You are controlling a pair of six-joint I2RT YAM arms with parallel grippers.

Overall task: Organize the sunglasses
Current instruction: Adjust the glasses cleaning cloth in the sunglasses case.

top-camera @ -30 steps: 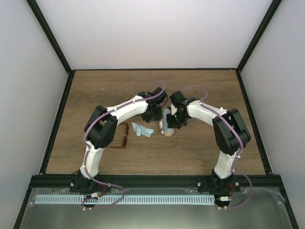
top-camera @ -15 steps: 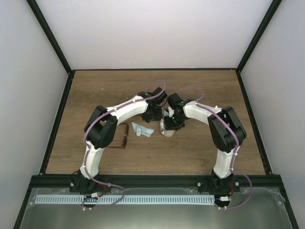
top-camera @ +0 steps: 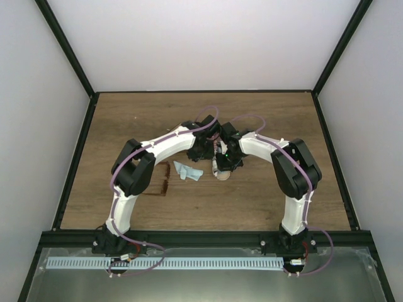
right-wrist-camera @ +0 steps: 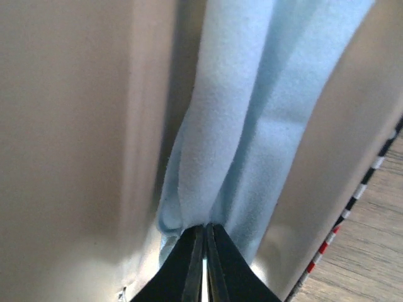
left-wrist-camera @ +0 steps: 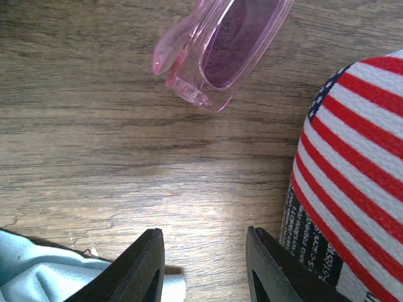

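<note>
Since the earlier frame the right arm has swung in toward the left one, and the cloth it held up is now down inside the open case. The right fingers are pressed together, pinching a fold of that cloth against the tan lining. The left fingers are spread with only bare worktop between them. One sits just beside the case's striped shell without gripping it.

The main risk is that the right fingers lift without letting go, which would pull the cloth back out. Nothing holds the case, so the same pull could slide or tip it, perhaps into the pink pair lying nearby. A bunched cloth may also leave too little room for glasses.

The sunglasses lie on the worktop to the left of both sets of fingers, just beside a spare cloth and apart from the case. Their long axis runs near to far, roughly parallel to the worktop's side edges, and a short part turns off to the left at the far end. They are too small in the top view to tell which way the lenses face.
</note>
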